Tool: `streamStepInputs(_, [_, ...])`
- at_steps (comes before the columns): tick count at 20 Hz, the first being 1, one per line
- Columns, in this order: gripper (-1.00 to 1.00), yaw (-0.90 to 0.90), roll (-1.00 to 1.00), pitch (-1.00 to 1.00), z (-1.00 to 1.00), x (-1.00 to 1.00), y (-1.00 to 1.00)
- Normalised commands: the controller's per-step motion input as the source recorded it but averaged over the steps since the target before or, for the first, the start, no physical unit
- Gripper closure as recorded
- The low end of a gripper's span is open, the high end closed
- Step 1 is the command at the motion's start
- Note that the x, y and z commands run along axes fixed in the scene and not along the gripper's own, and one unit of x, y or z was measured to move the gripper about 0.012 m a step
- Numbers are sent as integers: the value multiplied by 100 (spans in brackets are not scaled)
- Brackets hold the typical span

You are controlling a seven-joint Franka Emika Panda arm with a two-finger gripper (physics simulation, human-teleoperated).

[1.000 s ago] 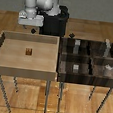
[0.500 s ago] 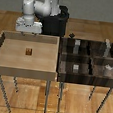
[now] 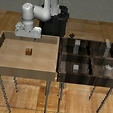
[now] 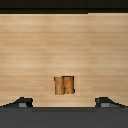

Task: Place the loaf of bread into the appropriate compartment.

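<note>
The loaf of bread (image 3: 29, 51) is a tiny brown block lying on the floor of the light-tan tray (image 3: 1, 61). In the wrist view the loaf of bread (image 4: 64, 85) shows an orange-tan face, centred just ahead of the two dark fingertips (image 4: 20, 102). My gripper (image 3: 28, 38) hangs open over the tray's far edge, above and behind the loaf, holding nothing; in the wrist view the gripper (image 4: 64, 103) has its jaws spread wide. The compartment (image 3: 70, 74) is the near section of the dark striped bin at its tray side, holding a small low grey cube (image 3: 76, 68).
The dark bin (image 3: 90, 57) stands at the exterior view's right of the tray, split into four sections. Taller grey blocks (image 3: 78, 45) sit in other sections. The robot's black base (image 3: 56, 25) is behind the tray. Both containers rest on thin-legged stands.
The arm has come down, bringing the gripper from beside the base to the tray's far edge. The loaf has not moved.
</note>
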Motion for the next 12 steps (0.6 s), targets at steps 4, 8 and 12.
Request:
streamStepInputs(4, [-100,0,0,0,-75,0,0])
streamStepInputs(8, [-100,0,0,0,-100,0,0])
streamStepInputs(12, [100,0,0,0,-50,0,0])
